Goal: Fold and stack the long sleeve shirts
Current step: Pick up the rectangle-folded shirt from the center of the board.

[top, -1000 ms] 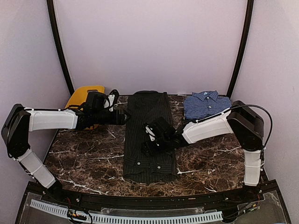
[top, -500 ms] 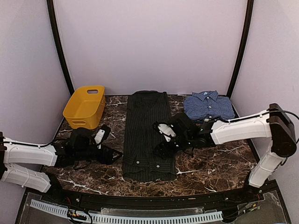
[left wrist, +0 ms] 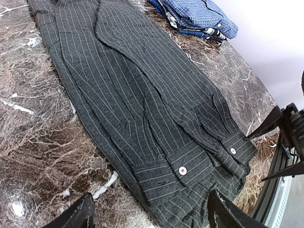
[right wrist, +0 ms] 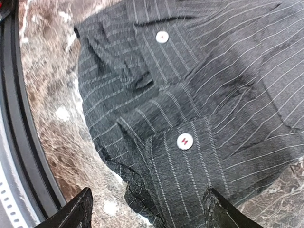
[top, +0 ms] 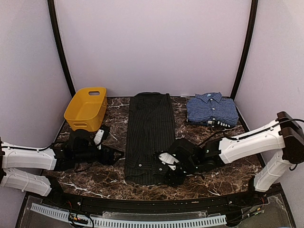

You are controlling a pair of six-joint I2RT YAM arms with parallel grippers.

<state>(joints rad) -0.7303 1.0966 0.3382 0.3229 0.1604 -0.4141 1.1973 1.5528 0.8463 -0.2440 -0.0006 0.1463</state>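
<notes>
Brown marble table (top: pixel 80 178) underneath it all. Stretched down the middle, collar at 12 o'clock, hem at 6: black pinstriped shirt (top: pixel 149 123), sleeves folded in, cuffs lying near the hem. Over at 10 o'clock, yellow basket (top: pixel 85 110). At 2 o'clock, blue checked shirt (top: pixel 211 108), folded, collar up, well apart from the black one. Low at 8 o'clock, left gripper (top: pixel 115 154), fingers spread wide, gripping nothing, just beside the black shirt's left edge. At 5 o'clock, right gripper (top: pixel 167 172), likewise splayed, over the hem corner; contact with the cloth impossible to tell. Under it, a white cuff button (right wrist: pixel 185 141).
</notes>
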